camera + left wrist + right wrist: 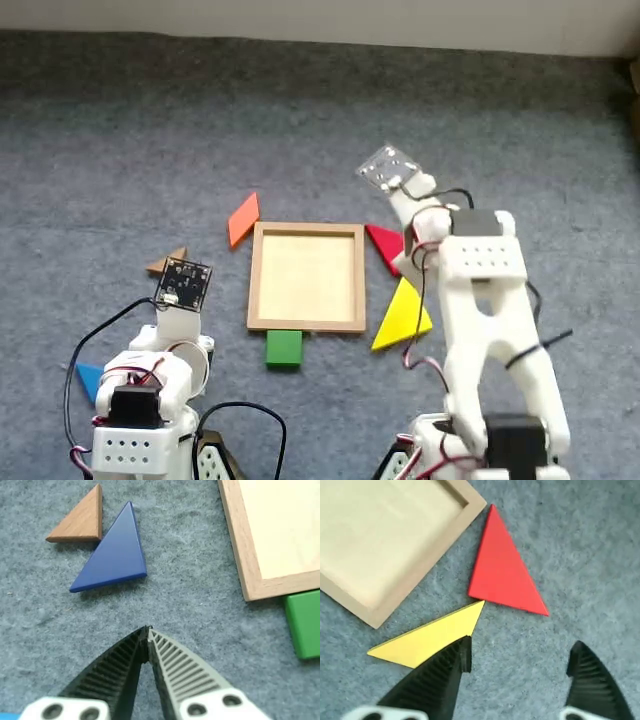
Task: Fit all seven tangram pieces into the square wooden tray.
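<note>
Lying flat, wooden tray (305,324) is bordered by green square (284,347) | left gripper (148,632) pressed together, dark blue triangle (114,555) seen beside brown triangle (80,522) in its wrist view | right gripper (520,655) spread near red triangle (502,575), yellow triangle (427,637).

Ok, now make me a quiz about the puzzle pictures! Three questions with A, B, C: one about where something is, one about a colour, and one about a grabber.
1. Where is the green square?
A. in a gripper
B. on the carpet, right by the tray
C. on top of an arm

2. What colour is the triangle next to the brown triangle?
A. yellow
B. dark blue
C. pink

3. The right gripper is:
A. open
B. shut on a piece
C. shut on nothing

Answers:
1. B: it lies flat on the carpet against the tray's edge nearest the arms.
2. B: the dark blue triangle lies beside the brown one in the left wrist view.
3. A: its jaws stand wide apart with nothing between them.
</note>
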`<action>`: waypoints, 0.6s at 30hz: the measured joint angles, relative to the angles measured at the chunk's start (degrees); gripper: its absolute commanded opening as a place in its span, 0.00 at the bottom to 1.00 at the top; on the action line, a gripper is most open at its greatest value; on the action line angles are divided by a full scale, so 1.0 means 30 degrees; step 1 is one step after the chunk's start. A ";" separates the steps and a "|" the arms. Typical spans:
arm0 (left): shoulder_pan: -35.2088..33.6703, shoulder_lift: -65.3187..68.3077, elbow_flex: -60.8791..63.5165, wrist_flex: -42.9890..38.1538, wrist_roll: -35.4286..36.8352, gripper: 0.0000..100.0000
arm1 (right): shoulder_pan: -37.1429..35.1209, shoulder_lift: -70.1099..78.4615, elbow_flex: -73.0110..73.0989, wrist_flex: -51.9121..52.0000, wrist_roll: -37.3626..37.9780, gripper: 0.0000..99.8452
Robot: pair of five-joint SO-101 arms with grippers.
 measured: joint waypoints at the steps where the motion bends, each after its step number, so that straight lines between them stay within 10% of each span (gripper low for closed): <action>1: 0.0000 0.0000 0.0000 0.0000 0.0000 0.02 | 0.0000 0.0821 -0.0527 0.0000 0.0000 0.49; 18: 0.0000 0.0000 0.0000 0.0000 0.0000 0.02 | -0.1905 0.9172 -0.4982 -0.0059 0.0176 0.51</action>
